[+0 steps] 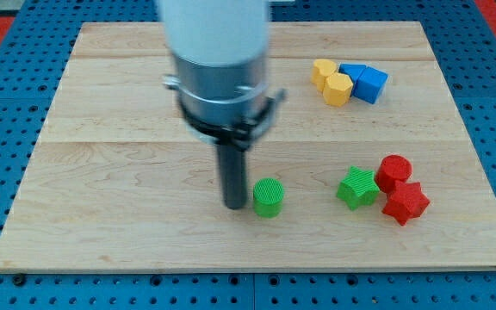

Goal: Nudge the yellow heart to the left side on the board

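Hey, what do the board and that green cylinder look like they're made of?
The board looks like pale wood with a matte finish: faint grain lines and plank seams run across it. The green cylinder looks like plastic, probably 3D-printed, since fine ridges stripe its side; that is a guess from the look. My tip stands just beside it on the view's left.

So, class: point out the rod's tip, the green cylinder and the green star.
my tip point(234, 207), camera view, rod's very end
green cylinder point(268, 197), camera view, ribbed side
green star point(357, 188), camera view, top face centre
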